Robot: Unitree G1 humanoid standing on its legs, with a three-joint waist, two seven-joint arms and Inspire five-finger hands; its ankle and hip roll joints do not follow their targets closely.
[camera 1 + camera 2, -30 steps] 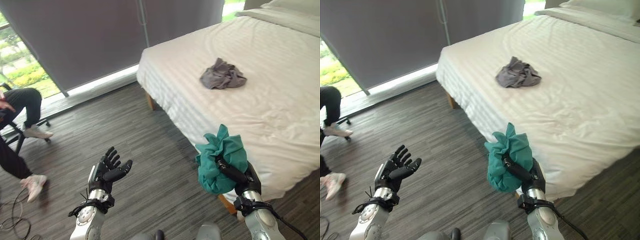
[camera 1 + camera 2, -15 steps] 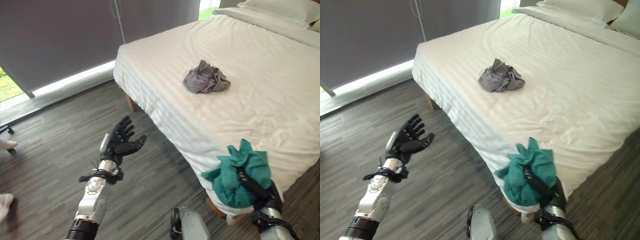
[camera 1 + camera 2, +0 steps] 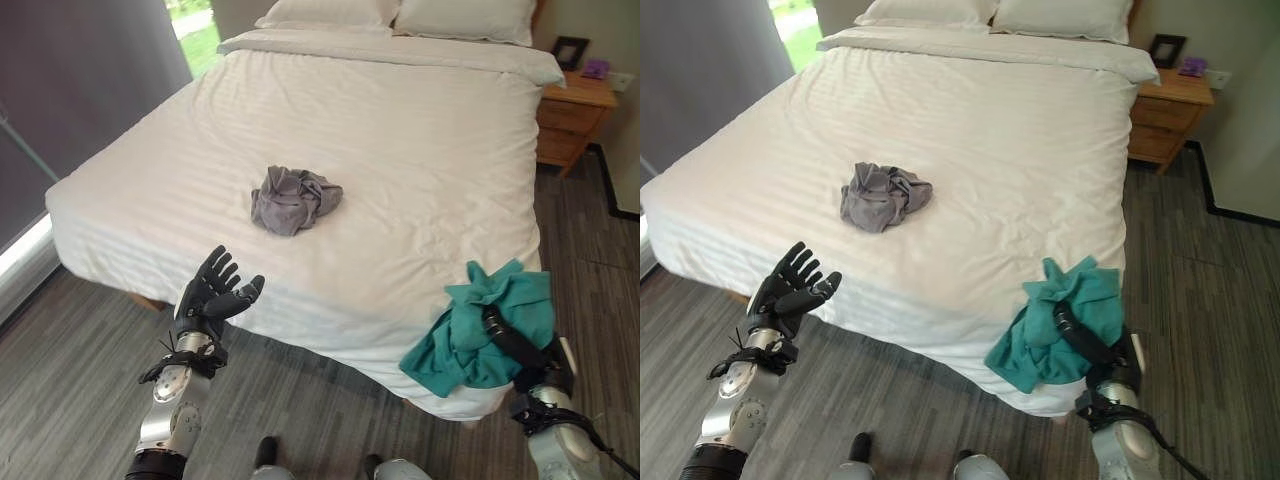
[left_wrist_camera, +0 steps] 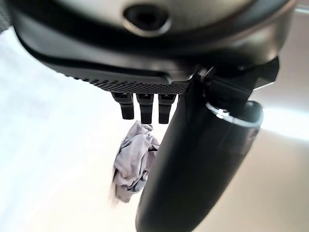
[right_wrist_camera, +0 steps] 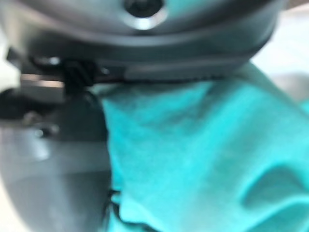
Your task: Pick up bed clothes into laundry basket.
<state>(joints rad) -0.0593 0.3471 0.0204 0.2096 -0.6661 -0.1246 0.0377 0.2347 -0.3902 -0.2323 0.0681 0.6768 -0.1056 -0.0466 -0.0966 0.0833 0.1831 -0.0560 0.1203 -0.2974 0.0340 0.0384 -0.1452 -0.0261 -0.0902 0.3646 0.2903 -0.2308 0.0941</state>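
A crumpled teal cloth (image 3: 478,330) (image 5: 203,159) hangs in my right hand (image 3: 522,350), whose fingers are curled round it, just off the bed's near right corner. A bunched grey garment (image 3: 292,198) (image 4: 133,162) lies on the white bed (image 3: 420,150) near its middle. My left hand (image 3: 212,296) is held up open, fingers spread and holding nothing, in front of the bed's near edge, short of the grey garment.
Pillows (image 3: 400,15) lie at the head of the bed. A wooden nightstand (image 3: 572,110) stands at the far right with small items on top. Dark wood floor (image 3: 80,370) runs along the bed's near side. A dark curtain (image 3: 70,90) hangs at the left.
The whole picture has swung right, so the camera has moved: the bed now fills the middle and the nightstand has come in. The teal cloth stays in my right hand; the left hand stays open.
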